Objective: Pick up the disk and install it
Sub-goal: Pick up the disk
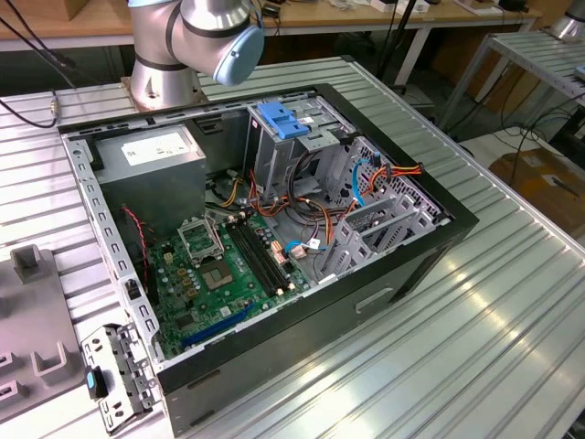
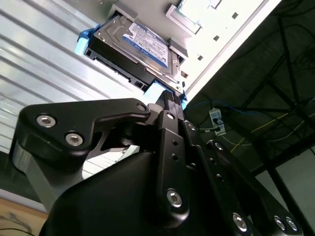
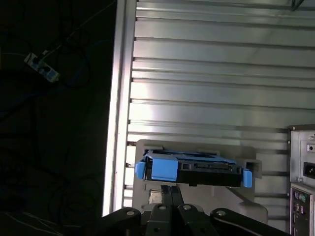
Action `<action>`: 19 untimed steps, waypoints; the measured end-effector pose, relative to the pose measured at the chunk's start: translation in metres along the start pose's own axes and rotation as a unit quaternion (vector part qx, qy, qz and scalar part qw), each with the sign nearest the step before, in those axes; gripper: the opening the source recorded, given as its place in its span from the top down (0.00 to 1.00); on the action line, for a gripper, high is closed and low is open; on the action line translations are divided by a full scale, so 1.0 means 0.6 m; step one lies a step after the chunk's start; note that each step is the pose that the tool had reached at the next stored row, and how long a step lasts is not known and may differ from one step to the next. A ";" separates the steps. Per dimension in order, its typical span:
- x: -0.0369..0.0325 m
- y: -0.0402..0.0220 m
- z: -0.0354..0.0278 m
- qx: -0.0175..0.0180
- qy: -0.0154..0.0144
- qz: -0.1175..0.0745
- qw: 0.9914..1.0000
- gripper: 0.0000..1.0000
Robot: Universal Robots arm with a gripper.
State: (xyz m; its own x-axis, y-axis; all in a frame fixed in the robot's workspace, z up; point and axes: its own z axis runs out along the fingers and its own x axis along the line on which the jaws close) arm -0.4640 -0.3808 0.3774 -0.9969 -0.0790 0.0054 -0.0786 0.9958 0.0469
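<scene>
The disk (image 2: pixel 135 46) is a flat metal drive with a white and blue label and blue side rails. It lies in a light grey holder (image 3: pixel 197 147) on the ribbed metal table. In the first wrist view the disk (image 3: pixel 206 173) is seen edge-on, with a blue tab facing me. My gripper (image 3: pixel 171 191) has its two black fingers drawn close together at that blue tab. In the second wrist view the gripper (image 2: pixel 170 97) tip meets the blue rail at the disk's near end. The disk still rests in the holder.
The open computer case (image 1: pixel 439 238) lies on the table with its motherboard (image 1: pixel 219 274) exposed. A metal drive cage with a blue tab (image 1: pixel 283 119) stands at its far side, beside a grey power supply box (image 1: pixel 155 151). The arm's base (image 1: pixel 183 46) stands behind the case.
</scene>
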 end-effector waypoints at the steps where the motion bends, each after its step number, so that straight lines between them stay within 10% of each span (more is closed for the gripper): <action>1: 0.000 0.000 0.000 0.000 0.000 -0.008 1.000 0.89; 19: 0.000 0.000 0.000 0.000 0.001 -0.029 1.000 0.89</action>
State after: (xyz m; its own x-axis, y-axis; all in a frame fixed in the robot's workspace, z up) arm -0.4639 -0.3808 0.3774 -0.9907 -0.1358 0.0053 -0.1354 0.9897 0.0469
